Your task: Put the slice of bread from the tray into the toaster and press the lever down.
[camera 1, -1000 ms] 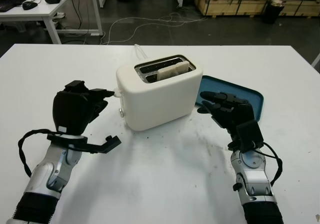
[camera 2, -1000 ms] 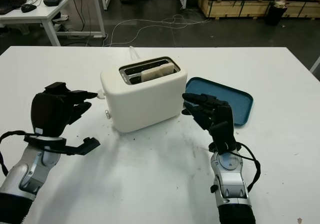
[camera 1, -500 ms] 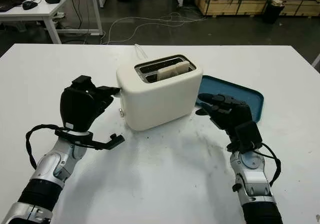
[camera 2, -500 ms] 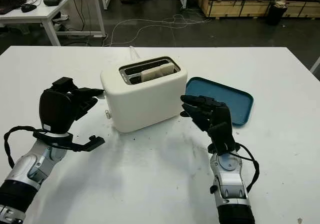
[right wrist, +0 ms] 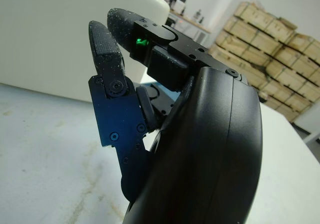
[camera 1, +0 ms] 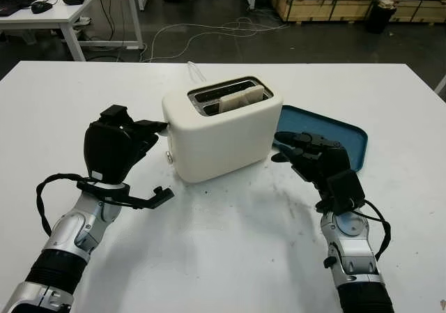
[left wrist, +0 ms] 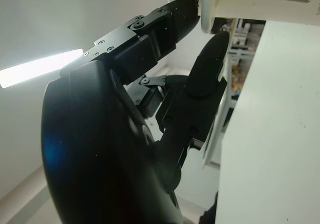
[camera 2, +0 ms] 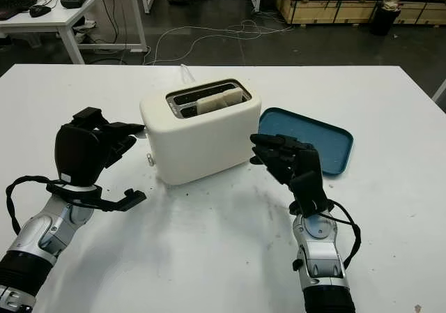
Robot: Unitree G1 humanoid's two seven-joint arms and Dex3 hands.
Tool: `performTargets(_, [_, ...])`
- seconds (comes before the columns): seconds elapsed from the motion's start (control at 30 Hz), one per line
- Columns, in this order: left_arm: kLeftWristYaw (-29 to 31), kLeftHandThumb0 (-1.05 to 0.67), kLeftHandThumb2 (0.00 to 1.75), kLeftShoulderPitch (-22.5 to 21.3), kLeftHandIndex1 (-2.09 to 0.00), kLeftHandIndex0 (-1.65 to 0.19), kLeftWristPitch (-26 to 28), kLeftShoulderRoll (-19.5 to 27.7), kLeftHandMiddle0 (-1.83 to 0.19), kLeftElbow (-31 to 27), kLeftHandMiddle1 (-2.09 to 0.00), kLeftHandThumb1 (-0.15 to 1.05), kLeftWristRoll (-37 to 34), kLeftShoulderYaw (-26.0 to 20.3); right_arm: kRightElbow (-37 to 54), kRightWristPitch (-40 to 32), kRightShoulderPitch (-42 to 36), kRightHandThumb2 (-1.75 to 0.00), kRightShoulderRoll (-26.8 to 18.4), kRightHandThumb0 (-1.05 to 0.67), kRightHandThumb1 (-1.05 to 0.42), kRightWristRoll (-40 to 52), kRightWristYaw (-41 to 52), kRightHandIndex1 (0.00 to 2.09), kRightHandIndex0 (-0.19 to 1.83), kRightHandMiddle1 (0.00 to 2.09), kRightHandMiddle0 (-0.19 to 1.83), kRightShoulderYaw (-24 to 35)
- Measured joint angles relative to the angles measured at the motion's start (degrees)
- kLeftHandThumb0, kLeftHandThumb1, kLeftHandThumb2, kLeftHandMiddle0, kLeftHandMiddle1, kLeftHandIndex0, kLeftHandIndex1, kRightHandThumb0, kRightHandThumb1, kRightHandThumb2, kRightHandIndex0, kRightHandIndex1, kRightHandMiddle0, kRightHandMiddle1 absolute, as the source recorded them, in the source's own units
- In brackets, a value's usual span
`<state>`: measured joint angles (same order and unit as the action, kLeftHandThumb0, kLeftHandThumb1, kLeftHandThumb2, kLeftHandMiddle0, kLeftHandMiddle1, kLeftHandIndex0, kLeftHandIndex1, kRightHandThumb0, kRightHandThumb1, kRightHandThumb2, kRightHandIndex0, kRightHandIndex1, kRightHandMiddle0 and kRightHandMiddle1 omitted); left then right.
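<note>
The fingers (left wrist: 200, 79) of the left hand (camera 1: 115, 149) reach toward the left end of the toaster (camera 1: 221, 126), their tips right at the small white lever (left wrist: 208, 9) that sticks out of that end; they hold nothing, and one tip sits just above the knob with another just below it, though I can't tell whether either actually touches. The lever looks to be up, so pressing it appears to be the step left. It lies straight ahead of those fingertips, and the push it calls for runs downward along the toaster's end wall, so the upper finger seems the one to bear on it. The left hand is by far the nearer; the right hand (camera 2: 289, 163) sits open by the toaster's other end, in front of the blue tray (camera 2: 327, 142), gripping nothing. The slice of bread (camera 1: 242, 99) is already off the tray and standing on edge in the slot nearer the robot, its top showing above the rim, its long axis running along the slot toward the lever end. Everything stands on the white surface (camera 1: 230, 250).
</note>
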<state>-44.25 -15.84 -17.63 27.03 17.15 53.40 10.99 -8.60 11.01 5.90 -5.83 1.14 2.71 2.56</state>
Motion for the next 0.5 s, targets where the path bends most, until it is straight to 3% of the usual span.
performTargets(0.27, [1.9,-0.19,0.01,0.0,-0.04,-1.21,0.0,0.0,-0.80,0.0,-1.33,0.73,-1.6,0.4,0.0,0.0,-0.2,0.00,0.0,-0.49,-0.86,0.0,0.0,0.73,1.05,0.00,1.23,0.0])
performTargets(0.5, [5.1,-0.16,0.00,-0.2,-0.04,-1.24,-0.6,0.6,-0.82,2.5,-1.26,0.70,-2.8,3.7,0.0,0.0,-0.2,0.00,0.0,-0.48,-0.85,0.0,0.0,0.74,1.05,0.00,1.24,0.1])
